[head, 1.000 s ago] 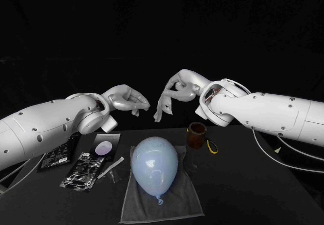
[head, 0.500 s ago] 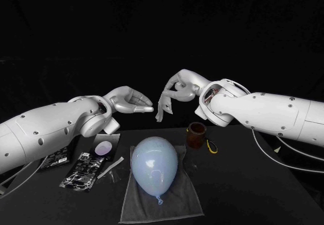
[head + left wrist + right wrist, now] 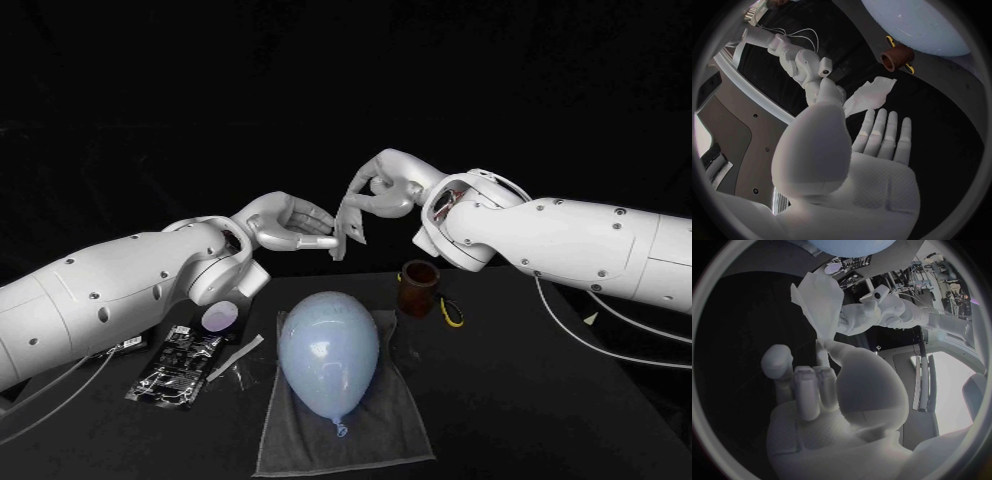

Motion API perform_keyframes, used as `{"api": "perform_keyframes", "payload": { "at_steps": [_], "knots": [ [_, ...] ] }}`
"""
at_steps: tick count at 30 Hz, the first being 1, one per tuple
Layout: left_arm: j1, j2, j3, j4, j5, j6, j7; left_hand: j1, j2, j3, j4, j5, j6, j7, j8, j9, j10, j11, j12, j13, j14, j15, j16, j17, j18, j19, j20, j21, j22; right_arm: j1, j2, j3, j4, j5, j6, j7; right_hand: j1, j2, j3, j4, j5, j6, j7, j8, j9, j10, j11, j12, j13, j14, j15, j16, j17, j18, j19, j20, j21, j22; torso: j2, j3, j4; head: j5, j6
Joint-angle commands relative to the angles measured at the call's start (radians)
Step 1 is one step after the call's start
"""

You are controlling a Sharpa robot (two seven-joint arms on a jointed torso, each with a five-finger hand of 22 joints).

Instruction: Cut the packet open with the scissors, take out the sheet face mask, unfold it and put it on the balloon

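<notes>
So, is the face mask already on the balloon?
No, the mask hangs from the right robot hand in the air, and the balloon lies bare on the towel.

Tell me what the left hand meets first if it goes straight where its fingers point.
The sheet face mask, hanging from the right hand. The left hand points its fingers straight at it; whether they touch it yet is unclear.

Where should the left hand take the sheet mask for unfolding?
Probably the free lower corner of the sheet mask. The right hand pinches its top, so it hangs folded with the bottom loose. Come in from the robot's left, where the left hand is open beside it, and pinch one layer.
</notes>
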State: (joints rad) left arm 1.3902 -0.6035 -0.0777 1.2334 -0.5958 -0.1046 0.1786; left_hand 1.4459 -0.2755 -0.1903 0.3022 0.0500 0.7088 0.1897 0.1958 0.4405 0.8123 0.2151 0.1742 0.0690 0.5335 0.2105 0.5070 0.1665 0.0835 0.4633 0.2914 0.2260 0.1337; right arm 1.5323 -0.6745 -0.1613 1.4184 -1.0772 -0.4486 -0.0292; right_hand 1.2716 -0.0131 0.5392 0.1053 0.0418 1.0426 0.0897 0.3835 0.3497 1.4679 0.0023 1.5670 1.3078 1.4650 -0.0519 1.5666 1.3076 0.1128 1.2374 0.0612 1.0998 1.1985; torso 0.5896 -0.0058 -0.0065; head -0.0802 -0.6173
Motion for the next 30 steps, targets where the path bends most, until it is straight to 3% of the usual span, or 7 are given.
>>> {"api": "perform_keyframes", "payload": {
  "at_steps": [1,4,8,12,17,23,30],
  "knots": [
    [-0.001,0.005,0.001,0.006,0.014,-0.052,0.009,-0.003,-0.003,-0.005,0.000,0.004,0.001,0.067,0.006,-0.002,0.000,0.011,0.007,0.001,0.012,0.001,-0.010,-0.004,-0.011,0.013,0.000,-0.008,-0.006,0.001,0.003,0.001,0.003,-0.010,0.005,-0.006,0.009,0.000,0.006,-0.001,0.007,0.024,-0.021,0.006,0.033,0.103,-0.007,0.004,0.263,0.106,-0.005,0.004,0.263,0.005,0.001,-0.003,0.003,0.001,0.000,0.0006,0.0004,0.000,-0.002],
    [-0.002,0.008,0.001,0.008,0.019,-0.066,0.011,-0.003,0.015,0.012,-0.001,0.003,0.013,0.070,0.015,-0.002,0.013,0.013,0.020,0.003,0.034,0.000,-0.021,-0.008,-0.010,0.027,0.000,-0.016,-0.014,0.001,0.004,0.001,0.003,-0.010,0.006,-0.007,0.009,0.000,0.006,-0.001,0.007,0.024,-0.021,0.006,0.033,0.103,-0.007,0.004,0.263,0.106,-0.005,0.004,0.263,0.005,0.001,-0.003,0.003,0.001,-0.001,0.0005,0.0003,0.001,-0.001],
    [-0.003,0.012,0.001,0.009,0.034,-0.088,0.015,0.018,0.094,0.088,-0.004,0.000,0.046,0.067,0.037,-0.005,0.044,0.003,0.045,0.002,0.091,-0.011,-0.040,-0.014,-0.004,0.066,-0.001,-0.028,-0.027,0.001,0.005,0.001,0.006,-0.011,0.007,-0.007,0.010,-0.001,0.007,-0.002,0.007,0.025,-0.021,0.006,0.033,0.103,-0.007,0.004,0.263,0.106,-0.006,0.004,0.263,0.005,0.002,-0.004,0.003,0.002,-0.001,0.0006,-0.0001,0.001,-0.001],
    [-0.003,0.014,0.002,0.010,0.040,-0.098,0.016,0.034,0.130,0.134,-0.007,-0.001,0.064,0.063,0.047,-0.010,0.062,-0.004,0.057,0.001,0.127,-0.019,-0.050,-0.016,0.002,0.098,-0.001,-0.032,-0.034,0.001,0.006,0.001,0.008,-0.011,0.008,-0.008,0.010,-0.001,0.007,-0.002,0.007,0.025,-0.021,0.006,0.033,0.103,-0.007,0.004,0.263,0.106,-0.006,0.004,0.263,0.005,0.002,-0.004,0.003,0.002,0.000,0.0010,0.0001,0.001,-0.002],
    [-0.003,0.017,0.002,0.010,0.042,-0.113,0.015,0.056,0.147,0.169,-0.010,-0.002,0.071,0.061,0.049,-0.018,0.067,-0.006,0.063,-0.001,0.149,-0.022,-0.065,-0.018,0.007,0.131,-0.001,-0.035,-0.040,0.001,0.005,0.001,0.013,-0.011,0.010,-0.008,0.011,-0.001,0.008,-0.003,0.007,0.025,-0.022,0.007,0.033,0.103,-0.007,0.004,0.263,0.106,-0.006,0.004,0.263,0.005,0.002,-0.004,0.003,0.002,-0.001,0.0009,-0.0005,0.002,-0.002],
    [-0.003,0.019,0.002,0.008,0.040,-0.118,0.011,0.166,0.195,0.257,-0.036,-0.001,0.089,0.049,0.054,-0.031,0.084,-0.018,0.075,-0.001,0.193,-0.034,-0.077,-0.018,0.022,0.201,-0.002,-0.033,-0.046,0.001,0.005,0.001,0.018,-0.011,0.012,-0.008,0.012,-0.001,0.008,-0.003,0.007,0.025,-0.022,0.007,0.033,0.103,-0.008,0.004,0.263,0.106,-0.006,0.004,0.263,0.004,0.003,-0.004,0.004,0.003,-0.001,0.0008,-0.0002,0.001,-0.001],
    [-0.003,0.018,0.002,0.009,0.034,-0.098,0.006,0.255,0.200,0.386,-0.044,-0.001,0.120,0.038,0.048,-0.061,0.104,-0.028,0.068,-0.006,0.246,-0.047,-0.096,-0.018,0.033,0.230,-0.002,-0.048,-0.060,0.001,0.006,0.001,0.016,-0.012,0.014,-0.009,0.012,-0.002,0.009,-0.004,0.007,0.025,-0.022,0.007,0.033,0.103,-0.008,0.004,0.263,0.106,-0.006,0.004,0.263,0.004,0.003,-0.004,0.005,0.003,-0.001,0.0007,0.0000,0.002,-0.001]
  ]
}}
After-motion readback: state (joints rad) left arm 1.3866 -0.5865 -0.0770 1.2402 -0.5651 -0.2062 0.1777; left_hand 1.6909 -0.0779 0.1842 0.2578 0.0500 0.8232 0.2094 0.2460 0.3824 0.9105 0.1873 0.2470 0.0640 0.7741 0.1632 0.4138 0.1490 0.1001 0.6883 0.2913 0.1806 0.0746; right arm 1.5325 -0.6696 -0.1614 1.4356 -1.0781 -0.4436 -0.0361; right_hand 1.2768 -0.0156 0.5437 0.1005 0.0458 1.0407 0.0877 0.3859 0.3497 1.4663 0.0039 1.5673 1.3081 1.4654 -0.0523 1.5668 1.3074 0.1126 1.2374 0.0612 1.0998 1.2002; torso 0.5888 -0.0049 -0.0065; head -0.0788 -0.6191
